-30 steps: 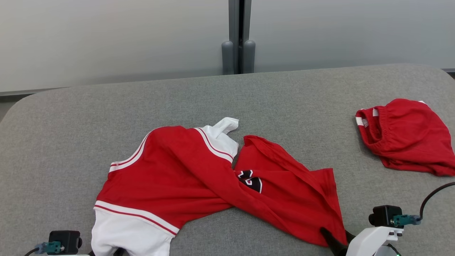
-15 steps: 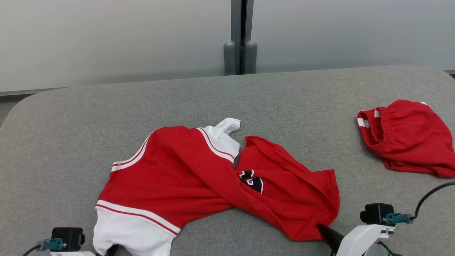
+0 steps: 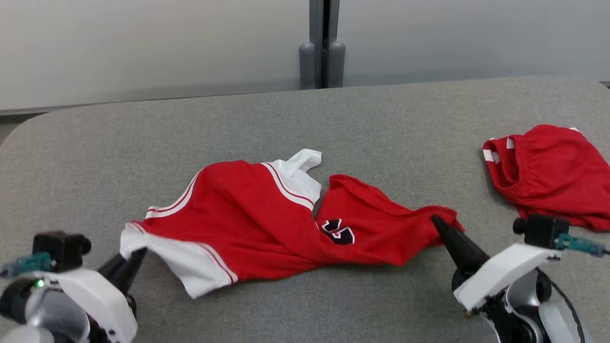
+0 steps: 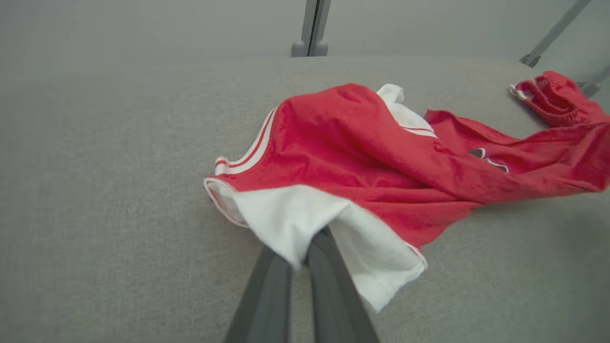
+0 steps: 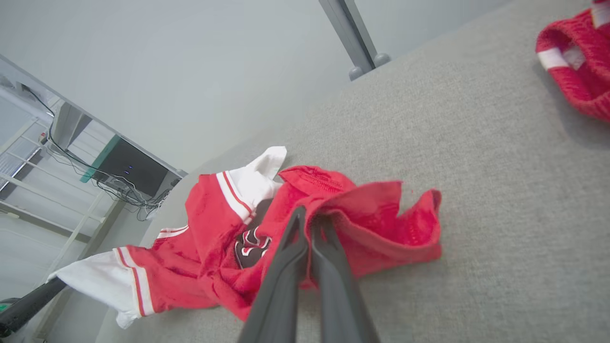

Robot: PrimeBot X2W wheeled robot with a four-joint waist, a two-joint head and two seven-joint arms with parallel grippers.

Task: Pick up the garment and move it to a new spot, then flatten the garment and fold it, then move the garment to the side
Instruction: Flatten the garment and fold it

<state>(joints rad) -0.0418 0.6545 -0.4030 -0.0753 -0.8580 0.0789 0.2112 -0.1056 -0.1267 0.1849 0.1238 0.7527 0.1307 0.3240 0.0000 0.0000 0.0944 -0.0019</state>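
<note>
A red garment with white sleeves and a black logo is stretched across the grey table. My left gripper is shut on its white sleeve at the lower left, lifting that corner off the surface. At the right, my right gripper is shut on the red hem and holds it raised. In the left wrist view the white cloth drapes over my closed fingers. The right wrist view has red fabric pinched at my fingertips, with the left finger at the far sleeve.
A second red garment with white trim lies bunched at the table's right edge, close to my right arm. A grey post stands behind the table's far edge against pale panels. Open grey surface lies beyond and in front of the held garment.
Both grippers closed on the garment and rose, pulling its two ends up and apart so it now spans between them. The head view also shifted slightly.
</note>
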